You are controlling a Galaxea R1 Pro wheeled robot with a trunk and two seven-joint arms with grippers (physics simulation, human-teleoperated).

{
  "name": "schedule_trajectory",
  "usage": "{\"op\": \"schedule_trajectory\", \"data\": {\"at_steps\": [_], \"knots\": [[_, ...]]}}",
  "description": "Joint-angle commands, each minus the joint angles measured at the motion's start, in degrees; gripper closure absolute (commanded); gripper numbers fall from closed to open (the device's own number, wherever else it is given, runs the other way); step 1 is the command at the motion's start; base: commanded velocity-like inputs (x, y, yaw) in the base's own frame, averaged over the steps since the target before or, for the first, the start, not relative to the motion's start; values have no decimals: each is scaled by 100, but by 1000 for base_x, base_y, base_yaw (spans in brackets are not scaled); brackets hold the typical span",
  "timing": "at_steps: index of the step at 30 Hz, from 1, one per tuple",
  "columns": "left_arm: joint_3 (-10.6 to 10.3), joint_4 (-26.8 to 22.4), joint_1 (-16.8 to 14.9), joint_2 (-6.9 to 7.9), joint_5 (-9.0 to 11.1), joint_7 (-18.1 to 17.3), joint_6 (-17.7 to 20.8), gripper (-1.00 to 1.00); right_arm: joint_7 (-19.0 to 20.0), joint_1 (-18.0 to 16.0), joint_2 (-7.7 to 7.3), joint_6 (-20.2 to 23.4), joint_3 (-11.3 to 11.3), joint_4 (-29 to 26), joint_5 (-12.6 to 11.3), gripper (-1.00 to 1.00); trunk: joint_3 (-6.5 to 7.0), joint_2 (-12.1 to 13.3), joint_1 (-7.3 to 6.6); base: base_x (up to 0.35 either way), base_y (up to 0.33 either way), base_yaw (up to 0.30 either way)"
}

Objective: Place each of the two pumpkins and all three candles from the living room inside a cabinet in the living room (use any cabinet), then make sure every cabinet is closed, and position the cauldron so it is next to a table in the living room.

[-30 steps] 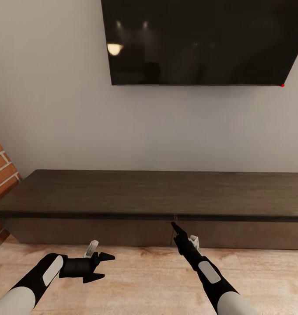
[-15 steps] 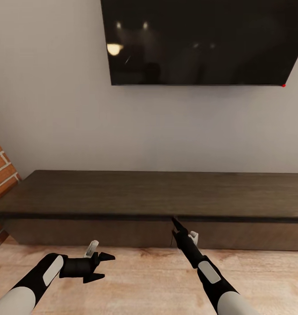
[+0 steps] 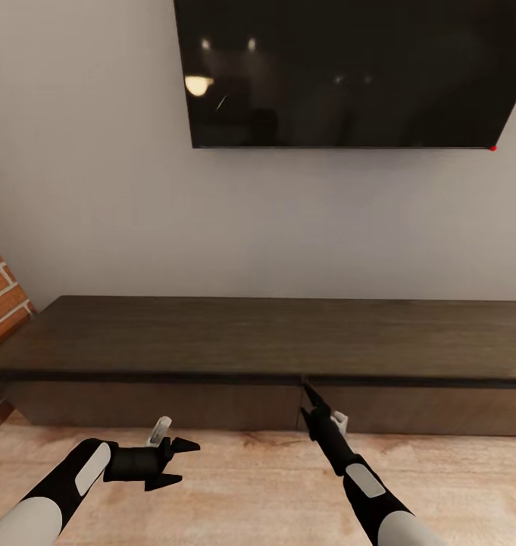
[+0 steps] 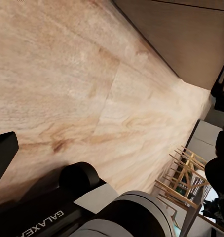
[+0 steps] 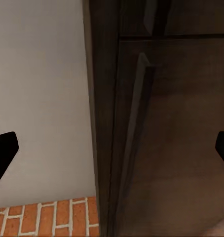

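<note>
While the cabinet (image 3: 258, 341) is sitting shut against the far wall, the right gripper (image 3: 309, 394), fingers spread, is reaching for the seam between drawer fronts, probably to open one; the left gripper (image 3: 183, 462) is idling released over the floor (image 3: 250, 485).

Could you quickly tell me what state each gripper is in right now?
Left gripper: open, holding nothing, above the floor.
Right gripper: open, empty, up against the cabinet front.
</note>
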Motion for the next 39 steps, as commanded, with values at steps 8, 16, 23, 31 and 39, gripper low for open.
{"op": "schedule_trajectory", "data": {"at_steps": [8,16,23,31,39], "knots": [[5,0,1,0,7,0,0,-100,-3,0,3,1,-48,21,-47,-100,0,0,0,49,0,0],[-1,0,3,0,8,0,0,-100,-3,0,12,1,-49,21,-48,-100,0,0,0,2,0,0],[0,0,2,0,9,0,0,-100,-3,0,1,1,-55,79,-48,-100,0,0,0,90,0,0],[6,0,4,0,8,0,0,-100,-3,0,-13,-7,-63,218,-48,-100,-54,-120,66,15,0,0],[12,0,2,0,8,0,0,-100,5,0,-14,-13,-66,225,-48,-100,-116,-163,93,0,0,0]]}}
